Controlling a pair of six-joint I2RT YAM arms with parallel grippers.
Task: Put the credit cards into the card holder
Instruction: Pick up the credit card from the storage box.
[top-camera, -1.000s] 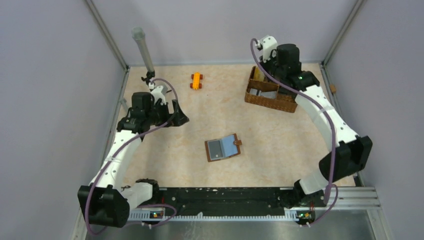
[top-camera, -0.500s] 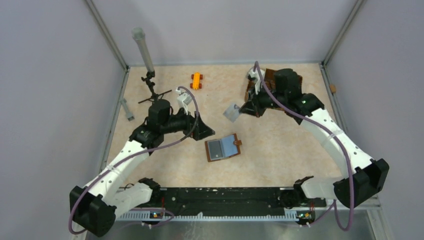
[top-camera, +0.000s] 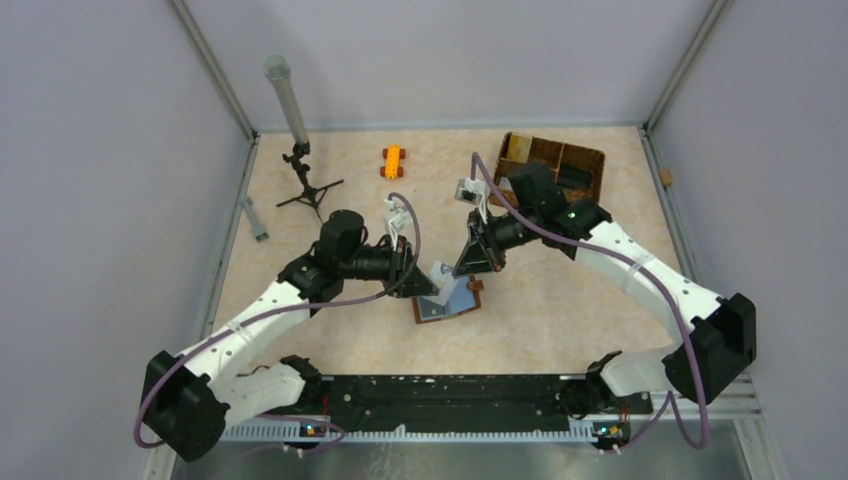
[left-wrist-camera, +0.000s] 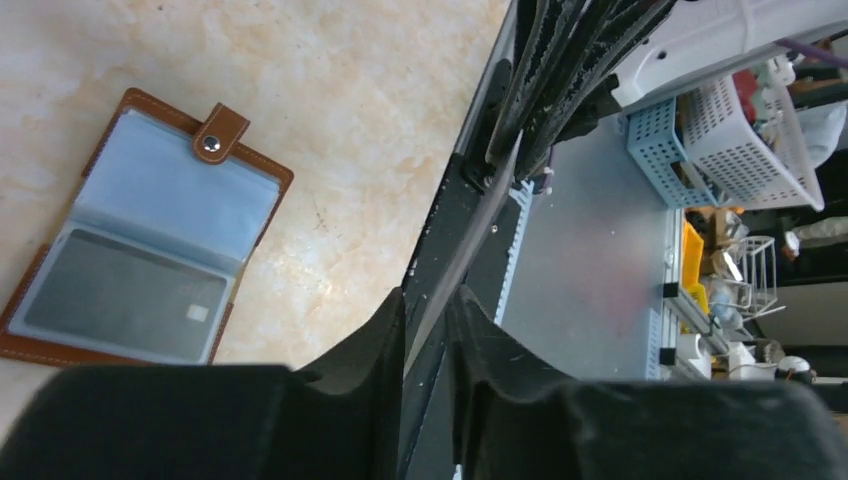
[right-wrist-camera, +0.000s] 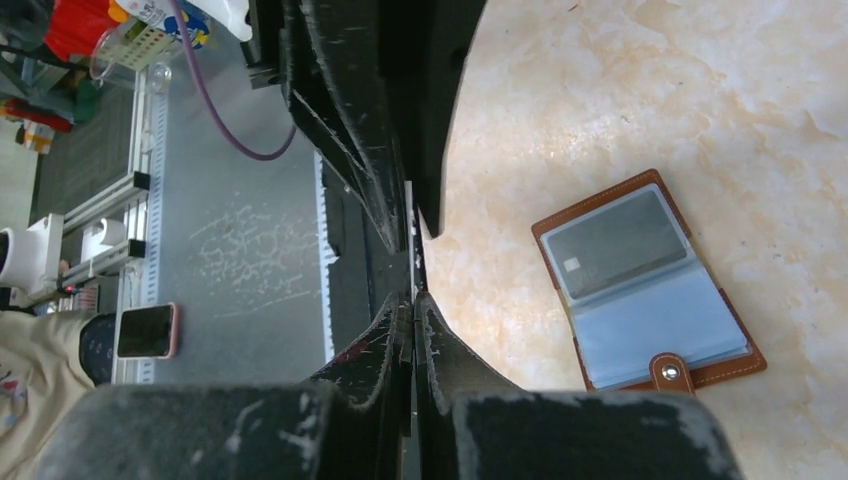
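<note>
1. Jaws of the left gripper (left-wrist-camera: 428, 300) stand narrowly apart around one end of a grey card (top-camera: 440, 271). Whether they pinch it yet, I cannot tell.
2. Grey card: it stands on edge in the air, its long axis running from one gripper to the other, well above the open card holder (left-wrist-camera: 140, 260). The holder lies flat at mid-table with a dark card (left-wrist-camera: 125, 300) in its left pocket and the blue pocket (left-wrist-camera: 175, 195) on its right empty.
3. Right gripper (right-wrist-camera: 412, 300): fingers pressed together on the card's other end. It is on the empty pocket's side, so probably the nearer arm.
4. Basket (top-camera: 555, 165): far right, well apart.
5. Change: a second ago the left arm was back by the left wall, jaws wide, and the right arm was at the basket. The holder has not moved.
</note>
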